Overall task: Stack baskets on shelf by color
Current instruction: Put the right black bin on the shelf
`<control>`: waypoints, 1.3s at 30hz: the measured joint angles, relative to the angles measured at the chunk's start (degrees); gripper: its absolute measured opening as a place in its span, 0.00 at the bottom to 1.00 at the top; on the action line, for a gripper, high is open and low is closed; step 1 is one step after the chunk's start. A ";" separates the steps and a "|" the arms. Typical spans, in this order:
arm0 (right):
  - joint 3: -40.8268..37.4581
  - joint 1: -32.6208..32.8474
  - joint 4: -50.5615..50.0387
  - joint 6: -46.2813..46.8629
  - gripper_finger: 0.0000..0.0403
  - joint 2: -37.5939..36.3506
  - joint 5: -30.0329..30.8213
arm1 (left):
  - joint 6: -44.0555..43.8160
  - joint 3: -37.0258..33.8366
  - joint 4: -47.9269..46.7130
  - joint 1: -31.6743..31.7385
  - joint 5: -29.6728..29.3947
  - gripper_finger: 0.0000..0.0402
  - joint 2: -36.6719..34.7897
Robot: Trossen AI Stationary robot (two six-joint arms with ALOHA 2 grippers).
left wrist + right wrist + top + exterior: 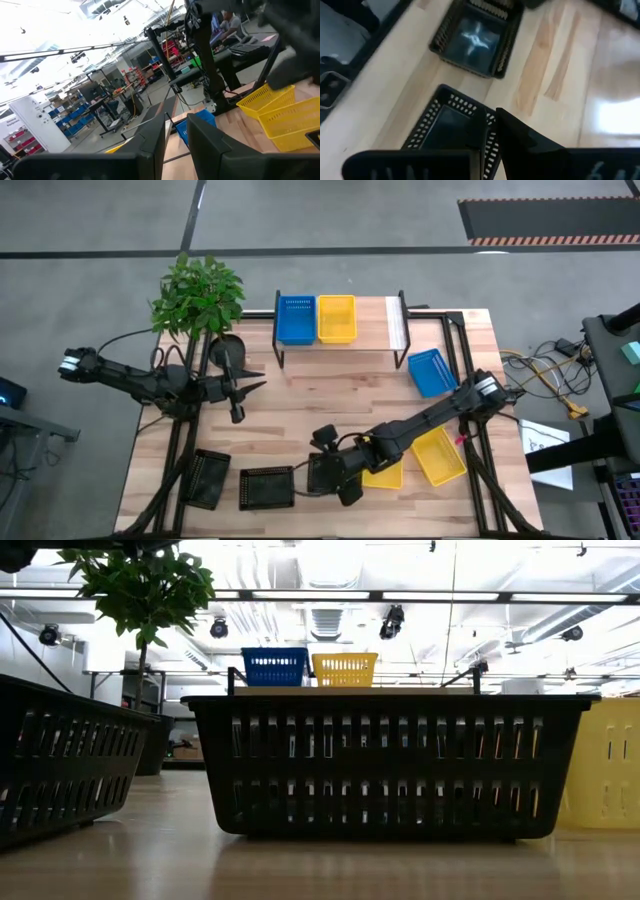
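The shelf (345, 330) stands at the far side of the bench (300, 400). One blue basket (295, 319) and one yellow basket (336, 318) sit side by side on its top. The right part of the shelf top is bare. In the low view the same two baskets show far off, blue (274, 666) next to yellow (345, 669).

Another blue basket (432, 371) lies on the bench, just to the right of the shelf. Two yellow baskets lie near the right front of the bench, one (439, 455) further right and one (383, 473) partly under the right arm.

Three black baskets are at the front of the bench. One (208, 477) is far left, one (267, 487) is next to it, and the third black basket (325, 473) is at the right tool (335, 480). The right wrist view shows the right tool's fingers close together above this black basket (455, 125) with nothing between them. The middle black basket (475, 40) lies further off.

The left tool (240, 385) hangs over the left side of the bench, near a plant (198, 295) in a dark pot. Its two fingers (150, 145) stand apart with nothing between them.
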 joint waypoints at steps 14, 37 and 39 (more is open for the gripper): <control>-7.42 -6.90 4.27 11.45 0.38 2.36 -5.15 | 0.00 0.01 0.01 0.00 0.00 0.16 -0.08; -7.42 -9.69 9.69 15.49 0.51 9.06 -10.79 | 0.04 -0.03 -0.20 0.00 0.00 0.16 -0.09; -7.42 -9.80 9.42 15.15 0.47 9.09 -10.85 | 0.04 -0.03 -0.09 0.00 0.00 0.16 -0.05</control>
